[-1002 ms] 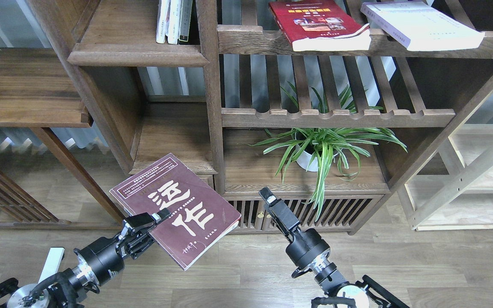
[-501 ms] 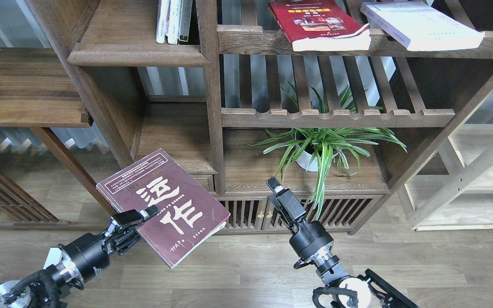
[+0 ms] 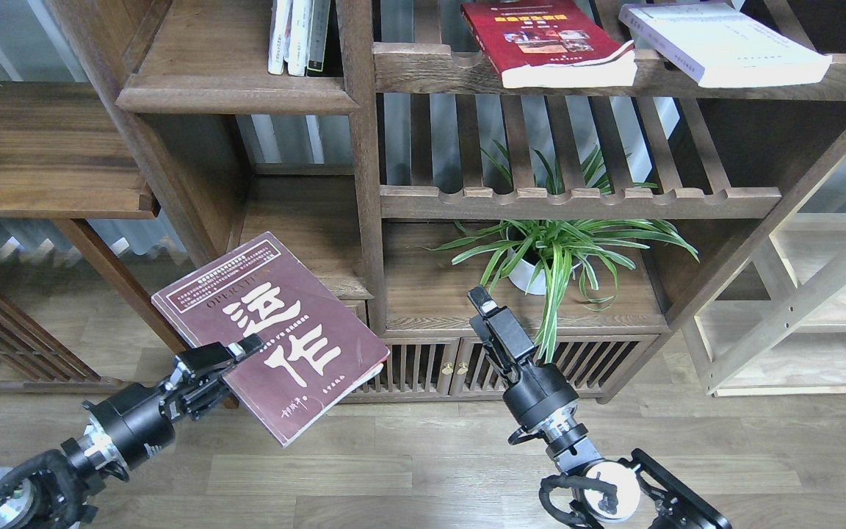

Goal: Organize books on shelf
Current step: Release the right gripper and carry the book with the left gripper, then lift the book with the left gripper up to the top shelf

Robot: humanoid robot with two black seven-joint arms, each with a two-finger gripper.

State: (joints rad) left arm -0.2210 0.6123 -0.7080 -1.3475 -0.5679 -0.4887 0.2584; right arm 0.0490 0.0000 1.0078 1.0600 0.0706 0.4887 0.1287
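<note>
My left gripper (image 3: 238, 354) is shut on the lower left edge of the dark maroon book (image 3: 272, 330) with big white characters. It holds the book tilted, cover up, in front of the narrow bay's lower board (image 3: 305, 228). Above is the shelf (image 3: 236, 94), a solid dark board with a thick moulded front edge. The red book (image 3: 540, 40) and the white book (image 3: 724, 44) lie flat on the upper slatted rack (image 3: 423, 70). My right gripper (image 3: 483, 303) points up at the cabinet front, holding nothing I can see; its fingers cannot be told apart.
Thin white and dark-spined books (image 3: 298, 37) stand at the shelf's right end. A potted spider plant (image 3: 548, 250) sits under the lower slatted rack (image 3: 577, 202). A slatted cabinet door (image 3: 423, 364) is behind my arms. A pale wood unit (image 3: 819, 308) stands at right.
My left gripper has carried the maroon book up and to the left. My right gripper has risen and shifted slightly right.
</note>
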